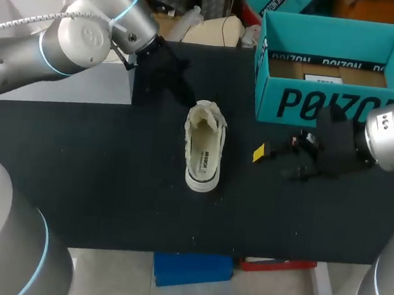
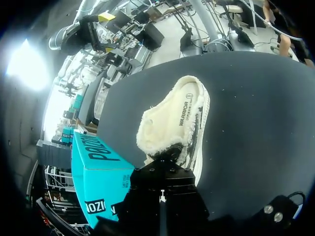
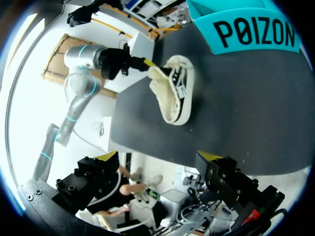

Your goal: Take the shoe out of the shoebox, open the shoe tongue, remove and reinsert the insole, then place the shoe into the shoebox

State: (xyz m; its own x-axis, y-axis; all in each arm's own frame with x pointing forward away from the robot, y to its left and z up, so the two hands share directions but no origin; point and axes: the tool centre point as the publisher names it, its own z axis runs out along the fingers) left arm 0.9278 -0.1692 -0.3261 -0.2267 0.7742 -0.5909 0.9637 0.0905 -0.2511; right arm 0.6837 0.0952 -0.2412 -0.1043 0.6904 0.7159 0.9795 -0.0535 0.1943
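Head view: the shoe point(image 1: 192, 141) sits on the table point(image 1: 110, 181), out of the box point(image 1: 327, 104), with our left gripper point(image 1: 188, 96) at its tongue point(image 1: 207, 112), grip hidden, we cannot tell, and our right gripper point(image 1: 273, 163) spread wide beside it; we judge tongue-opening is on, and next that tongue needs folding back to bare the insole point(image 1: 206, 155).

holding the left gripper point(image 1: 190, 99) shut at the shoe tongue, arm stretched out behind it; holding the right gripper point(image 3: 157, 156) spread wide open.
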